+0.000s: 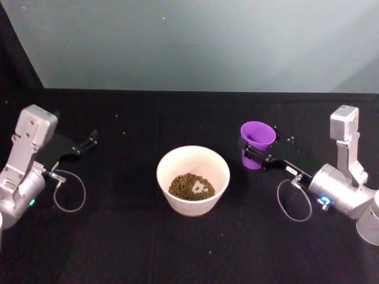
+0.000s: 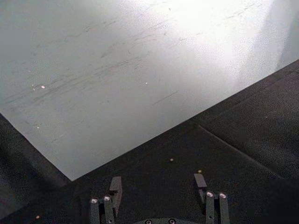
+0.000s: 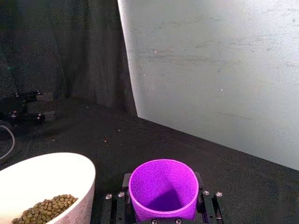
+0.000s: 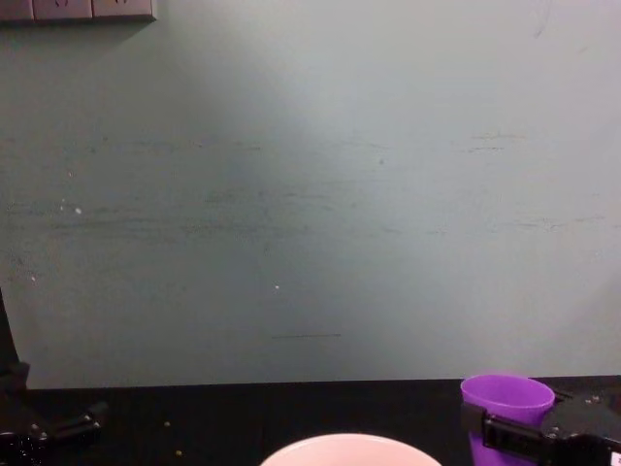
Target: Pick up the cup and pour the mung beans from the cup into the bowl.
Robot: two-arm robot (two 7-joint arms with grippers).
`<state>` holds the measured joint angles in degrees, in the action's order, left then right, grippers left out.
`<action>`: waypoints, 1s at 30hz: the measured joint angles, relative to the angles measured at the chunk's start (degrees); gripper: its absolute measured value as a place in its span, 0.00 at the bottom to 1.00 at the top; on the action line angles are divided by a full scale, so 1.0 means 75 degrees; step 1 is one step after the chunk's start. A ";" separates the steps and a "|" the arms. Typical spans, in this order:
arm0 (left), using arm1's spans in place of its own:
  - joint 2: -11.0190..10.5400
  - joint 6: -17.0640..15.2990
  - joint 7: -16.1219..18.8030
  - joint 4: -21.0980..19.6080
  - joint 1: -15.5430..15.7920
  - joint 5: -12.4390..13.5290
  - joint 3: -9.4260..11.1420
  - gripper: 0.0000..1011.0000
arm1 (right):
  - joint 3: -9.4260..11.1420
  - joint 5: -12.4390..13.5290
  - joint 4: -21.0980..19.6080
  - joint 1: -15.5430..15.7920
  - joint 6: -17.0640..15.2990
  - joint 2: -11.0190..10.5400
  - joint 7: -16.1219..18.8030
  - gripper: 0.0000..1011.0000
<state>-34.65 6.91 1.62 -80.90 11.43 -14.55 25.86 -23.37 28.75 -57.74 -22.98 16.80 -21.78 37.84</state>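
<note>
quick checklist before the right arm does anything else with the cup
1. Mung beans in the bowl: ok.
2. Cup empty: ok, the purple inside shows bare.
3. Cup upright: ok.
4. Right gripper shut on the cup: ok, a finger at each side.
5. Cup base on the table: cannot tell.
6. Left gripper open and parked far left, off the bowl: ok.

L gripper jaws apart, R gripper clamped

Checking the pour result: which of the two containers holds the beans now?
The white bowl holds the beans. The purple cup, gripped upright by the right gripper, looks empty inside.
</note>
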 joint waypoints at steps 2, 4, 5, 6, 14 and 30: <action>0.0000 0.0000 0.0000 0.0000 0.0000 0.0000 0.0000 0.99 | 0.0010 -0.0044 0.0033 -0.0011 -0.0009 0.0020 0.0033 0.74; 0.0000 0.0000 0.0000 0.0000 -0.0001 0.0000 0.0000 0.99 | 0.0013 -0.0108 0.0056 -0.0024 -0.0018 0.0035 0.0055 0.74; 0.0000 0.0000 0.0000 0.0000 0.0000 0.0000 0.0000 0.99 | 0.0013 -0.0136 0.0073 -0.0032 -0.0026 0.0042 0.0062 0.74; 0.0000 0.0000 0.0000 0.0000 0.0000 0.0000 0.0000 0.99 | 0.0013 -0.0162 0.0086 -0.0040 -0.0036 0.0049 0.0066 0.74; 0.0001 0.0000 0.0000 -0.0001 0.0000 0.0000 0.0000 0.99 | 0.0031 -0.0353 0.0227 -0.0094 -0.0185 0.0166 0.0078 0.74; 0.0000 0.0000 0.0000 0.0000 -0.0001 0.0000 0.0000 0.99 | 0.0091 -0.0398 0.0312 -0.0131 -0.0223 0.0233 0.0186 0.74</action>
<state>-34.64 6.91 1.62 -80.90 11.43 -14.55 25.86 -22.68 25.76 -55.40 -23.96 15.13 -20.03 39.24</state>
